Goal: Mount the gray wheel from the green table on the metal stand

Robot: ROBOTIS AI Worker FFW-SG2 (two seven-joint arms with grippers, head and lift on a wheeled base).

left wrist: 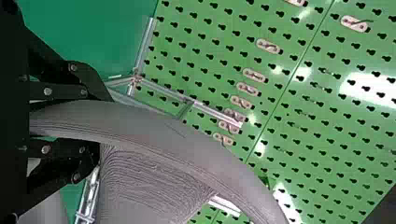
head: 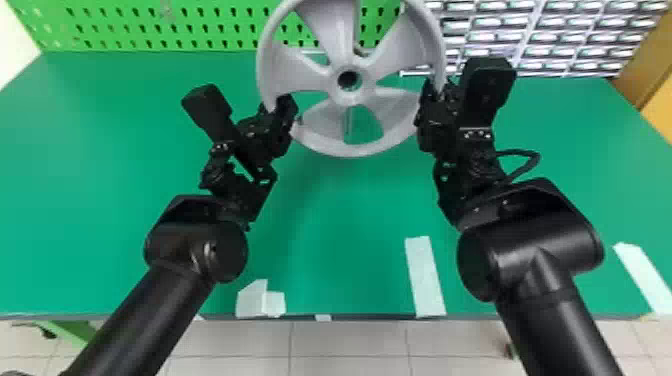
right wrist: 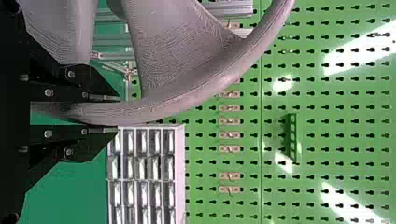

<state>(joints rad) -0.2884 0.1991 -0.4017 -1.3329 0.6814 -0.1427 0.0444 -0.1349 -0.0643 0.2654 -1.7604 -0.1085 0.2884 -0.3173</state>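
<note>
In the head view my left gripper (head: pixel 283 111) and right gripper (head: pixel 430 107) hold the gray wheel (head: pixel 350 147) between them by opposite sides of its rim, above the table's rear part. The wheel's hub hole faces the camera. In the left wrist view the left gripper (left wrist: pixel 99 122) is shut on the rim of the wheel (left wrist: pixel 154 122). Likewise, the right gripper (right wrist: pixel 116 113) pinches the wheel (right wrist: pixel 187 95) in the right wrist view. Silver bars of the metal stand (left wrist: pixel 215 112) lie beyond the wheel, which partly hides the stand (right wrist: pixel 233 8).
A green pegboard (head: pixel 150 27) rises behind the green table (head: pixel 330 220). At the back right is a rack of small bins (head: pixel 550 37), close beyond my right gripper. White tape pieces (head: pixel 425 277) lie near the table's front edge.
</note>
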